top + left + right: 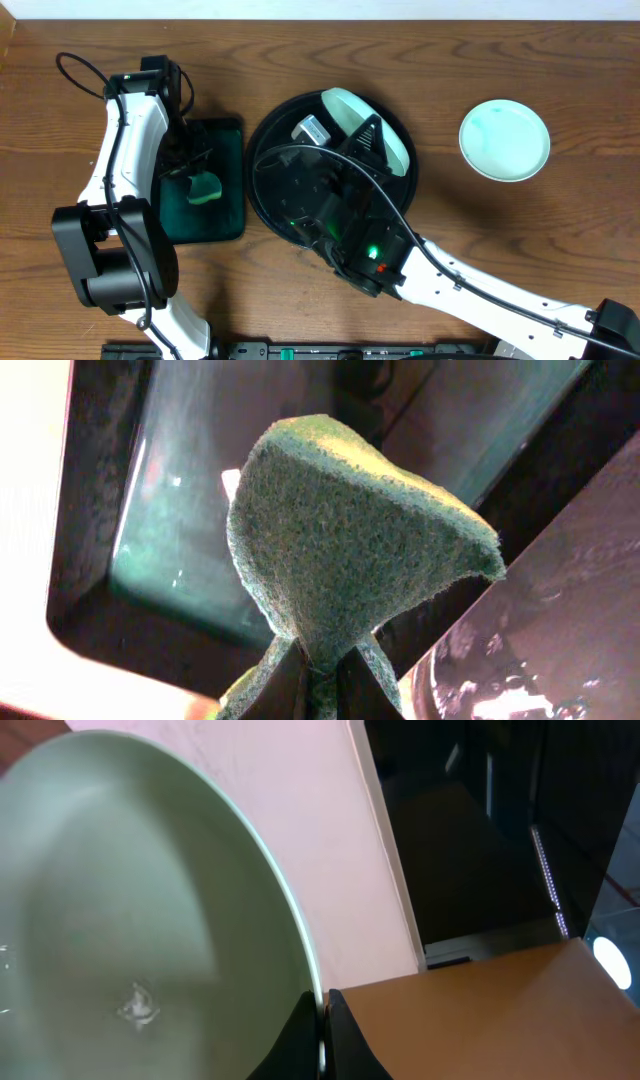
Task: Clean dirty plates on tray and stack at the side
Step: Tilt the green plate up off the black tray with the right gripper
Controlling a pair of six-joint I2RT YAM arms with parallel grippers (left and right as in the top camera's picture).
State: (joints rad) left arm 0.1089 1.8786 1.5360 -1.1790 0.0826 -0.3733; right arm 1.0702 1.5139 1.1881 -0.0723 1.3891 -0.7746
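Overhead view of a brown wood-grain tabletop with two robot arms.

At the table's 9 o'clock side, the left arm bends over a rectangular dark green tray. The left gripper points down over this tray, and its jaws are narrow and clamped on a green scouring sponge. In the left wrist view the fingers pinch the sponge at its lower edge, so the rough, curled pad fans out beyond them over the tray's glossy floor. It is not possible to tell whether the sponge touches the floor.

At the table's centre sits the round black tray, just beside the green tray on its 3 o'clock side. The right arm enters from the table's 5 o'clock corner and stretches across the black tray, hiding much of it.

The right gripper holds a pale turquoise plate over the tray's 1 o'clock part. The plate is tilted steeply on edge. In the right wrist view the jaws are nearly together, nipping the plate's rim between the fingertips. The plate's face is pale green, with a small wet glint near the middle.

At 3 o'clock from the black tray and well apart from it, a second pale turquoise plate lies flat on the bare wood, alone
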